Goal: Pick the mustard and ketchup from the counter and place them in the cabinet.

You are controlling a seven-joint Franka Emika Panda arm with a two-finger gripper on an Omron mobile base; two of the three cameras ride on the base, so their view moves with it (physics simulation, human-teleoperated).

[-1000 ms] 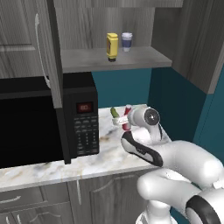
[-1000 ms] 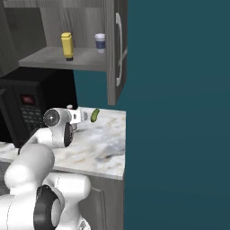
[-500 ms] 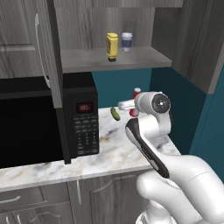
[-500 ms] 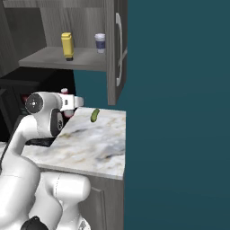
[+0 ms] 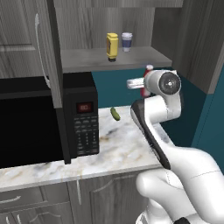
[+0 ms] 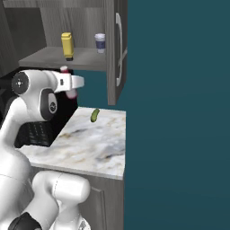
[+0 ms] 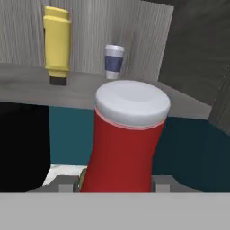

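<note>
Between the jaws, the ketchup (image 7: 126, 143) stands upright, red, white-capped.

The table (image 5: 127, 144), white marble with brownish veins, carries a black microwave (image 5: 43, 120) along its left side and a small green pickle (image 5: 115, 113) near its back edge. The cabinet shelf (image 5: 87, 59) holds the mustard (image 5: 112, 46) and a paper cup (image 5: 127, 42), near the shelf's middle, the cup to the right and farther back.

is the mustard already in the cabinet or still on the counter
In the cabinet: the mustard stands on its shelf beside the paper cup, above the counter.
</note>
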